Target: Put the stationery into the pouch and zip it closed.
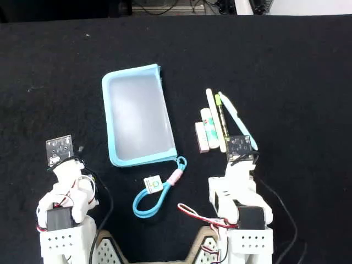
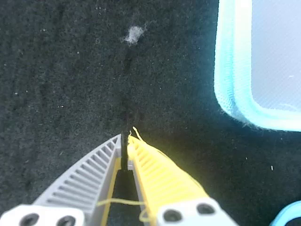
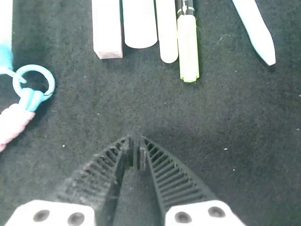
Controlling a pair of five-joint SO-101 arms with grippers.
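Pouch: the blue pouch [image 1: 137,115] lies flat left of centre, its strap [image 1: 157,190] trailing toward 6 o'clock. I can't tell whether the zip is open.
Stationery: five pieces of stationery [image 1: 214,121] lie side by side at the pouch's 3 o'clock, probably for one-by-one pickup.
Left gripper: the left gripper [image 2: 126,141] is clenched on nothing over the black cloth [image 2: 56,70], at the pouch's 8 o'clock.
Right gripper: the right gripper [image 3: 136,148] is likewise clenched and empty, at the stationery's 6 o'clock.
Progress: nothing is packed yet.
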